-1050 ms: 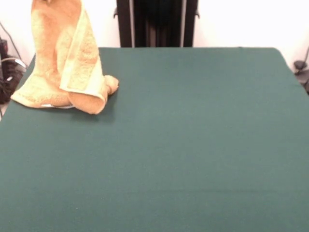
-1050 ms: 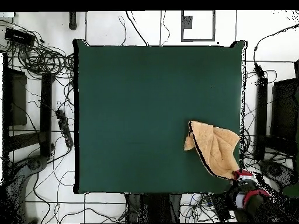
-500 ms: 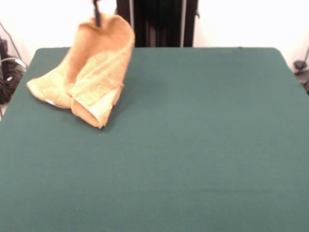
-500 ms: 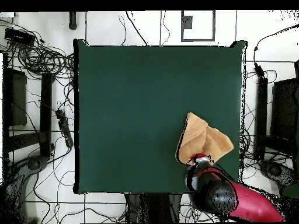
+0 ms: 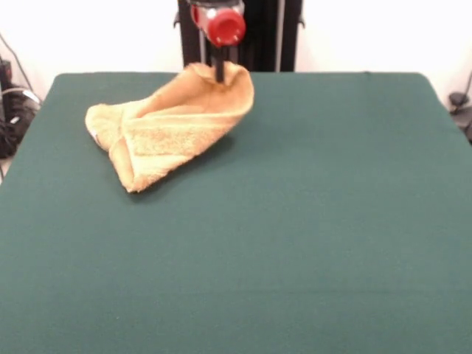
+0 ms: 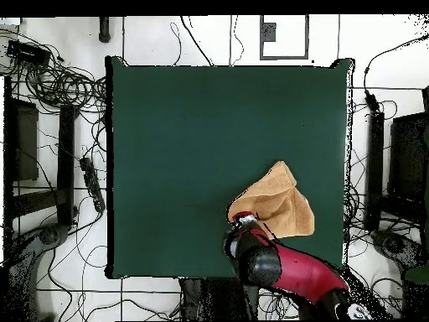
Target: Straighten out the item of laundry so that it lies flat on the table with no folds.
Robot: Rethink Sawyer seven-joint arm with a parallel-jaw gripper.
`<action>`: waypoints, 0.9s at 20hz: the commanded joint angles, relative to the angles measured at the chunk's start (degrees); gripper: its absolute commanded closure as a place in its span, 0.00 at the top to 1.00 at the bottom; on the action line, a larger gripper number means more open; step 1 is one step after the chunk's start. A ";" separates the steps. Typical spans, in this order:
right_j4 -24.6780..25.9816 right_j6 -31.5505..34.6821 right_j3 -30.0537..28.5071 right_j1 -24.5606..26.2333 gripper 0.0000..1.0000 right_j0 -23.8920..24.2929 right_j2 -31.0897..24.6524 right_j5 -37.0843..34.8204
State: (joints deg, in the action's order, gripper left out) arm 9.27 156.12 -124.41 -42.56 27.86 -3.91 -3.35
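Nearest, bare green table (image 5: 295, 243) stretches wide. Farther back lies the washcloth (image 5: 166, 129) (folded over itself, a tan wedge), its low end on the felt. Its far corner is raised, pinched in the gripper (image 5: 219, 72), whose fingers are closed on it.

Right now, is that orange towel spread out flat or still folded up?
Folded. The orange towel lies doubled over itself on the green table, one end lifted off the surface where the hand holds it.
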 commanded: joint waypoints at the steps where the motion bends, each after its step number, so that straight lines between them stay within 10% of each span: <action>1: -8.54 11.29 7.11 13.46 0.00 -3.34 1.73 7.18; 18: -29.62 13.45 11.12 10.78 0.00 -17.67 3.50 -1.56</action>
State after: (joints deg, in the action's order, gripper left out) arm -11.16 156.12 -120.11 -30.30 16.13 1.31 1.48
